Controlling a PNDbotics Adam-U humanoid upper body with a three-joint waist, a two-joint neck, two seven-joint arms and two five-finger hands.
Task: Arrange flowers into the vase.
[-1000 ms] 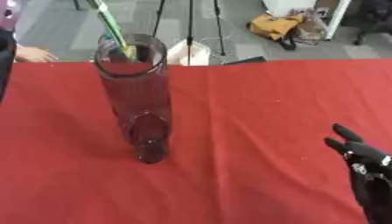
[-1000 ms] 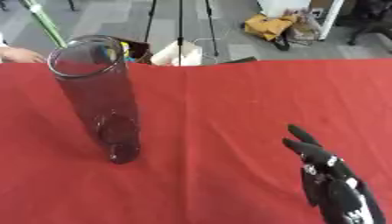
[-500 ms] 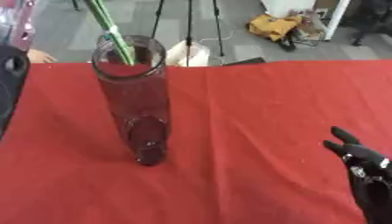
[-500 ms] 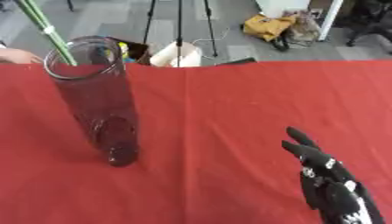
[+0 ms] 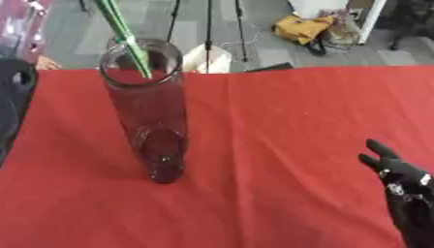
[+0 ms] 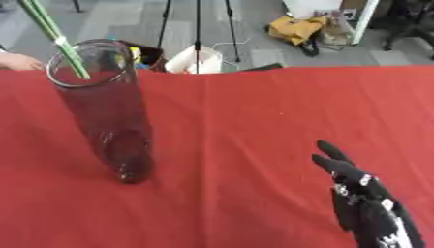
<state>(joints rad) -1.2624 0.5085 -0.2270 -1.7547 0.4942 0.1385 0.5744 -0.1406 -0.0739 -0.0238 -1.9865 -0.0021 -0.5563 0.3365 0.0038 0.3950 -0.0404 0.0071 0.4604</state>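
A tall clear glass vase (image 5: 157,121) stands upright on the red tablecloth (image 5: 288,116), left of the middle. A green flower stem (image 5: 123,36) slants down from the upper left, and its lower end is inside the vase's mouth. The flower head and whatever holds the stem lie above the picture's top edge. A black part of my left arm (image 5: 15,106) shows at the left edge; the hand itself is hidden. My right hand (image 6: 364,203) rests open at the lower right, fingers pointing up, well away from the vase.
Beyond the table's far edge are tripod legs (image 5: 208,29), a white bag (image 6: 193,60) and a yellow bag (image 5: 298,28) on the grey floor. Red cloth stretches between the vase and my right hand.
The stem's lower end has sunk a little further into the vase's mouth. My left arm now shows more at the left edge. The right hand has barely moved.
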